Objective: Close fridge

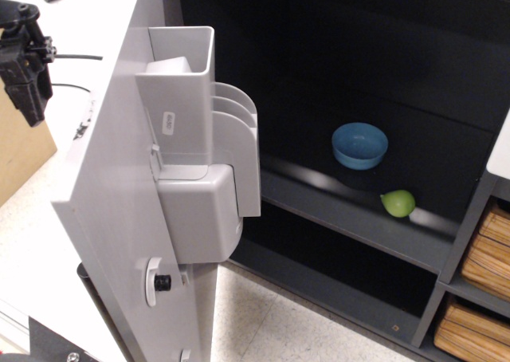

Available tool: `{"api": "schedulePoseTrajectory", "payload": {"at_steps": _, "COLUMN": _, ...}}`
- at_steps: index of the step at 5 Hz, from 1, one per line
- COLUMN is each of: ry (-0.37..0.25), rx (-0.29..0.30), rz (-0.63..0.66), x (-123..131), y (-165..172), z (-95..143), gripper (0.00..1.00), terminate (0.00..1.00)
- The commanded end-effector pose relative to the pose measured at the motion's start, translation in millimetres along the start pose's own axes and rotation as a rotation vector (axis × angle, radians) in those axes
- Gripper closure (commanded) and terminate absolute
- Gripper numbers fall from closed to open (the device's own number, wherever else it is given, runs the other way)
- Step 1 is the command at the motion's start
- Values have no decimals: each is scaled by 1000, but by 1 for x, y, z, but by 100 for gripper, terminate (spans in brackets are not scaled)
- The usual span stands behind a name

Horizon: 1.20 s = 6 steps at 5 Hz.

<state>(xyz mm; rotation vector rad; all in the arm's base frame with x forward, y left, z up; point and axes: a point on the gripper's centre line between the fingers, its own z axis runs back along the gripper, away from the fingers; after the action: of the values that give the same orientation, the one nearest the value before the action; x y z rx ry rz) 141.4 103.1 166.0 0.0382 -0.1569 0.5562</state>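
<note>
Observation.image view: fridge door (119,218) fills the lower left and centre, swung wide open, light grey, its inner side showing moulded bins (203,123) and a round knob (159,281). Gripper (28,67) sits at the upper left edge, apart from the door; jaw state cannot be told. Fridge (335,59) body spans the upper right, black, dark inside. On its shelf (343,210) sit a blue bowl (359,145) and a green fruit (398,203). Baskets (486,258) far right. Closing not started; whole swing left.
</note>
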Motion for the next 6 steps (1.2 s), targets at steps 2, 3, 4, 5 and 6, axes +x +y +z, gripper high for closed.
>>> {"api": "schedulePoseTrajectory", "payload": {"at_steps": 2, "ry": -9, "rx": -14, "rz": 34, "x": 1, "y": -1, "z": 11, "gripper": 0, "terminate": 0}}
{"api": "schedulePoseTrajectory", "payload": {"at_steps": 3, "ry": -7, "rx": -46, "rz": 52, "x": 0, "y": -5, "z": 25, "gripper": 0, "terminate": 0}}
{"api": "schedulePoseTrajectory", "payload": {"at_steps": 4, "ry": -5, "rx": -77, "rz": 59, "x": -3, "y": -14, "z": 38, "gripper": 0, "terminate": 0}}
{"api": "schedulePoseTrajectory", "payload": {"at_steps": 5, "ry": -10, "rx": -103, "rz": 59, "x": -6, "y": -31, "z": 42, "gripper": 0, "terminate": 0}}
{"api": "schedulePoseTrajectory", "payload": {"at_steps": 6, "ry": -14, "rx": -111, "rz": 77, "x": -8, "y": -55, "z": 29, "gripper": 0, "terminate": 0}}
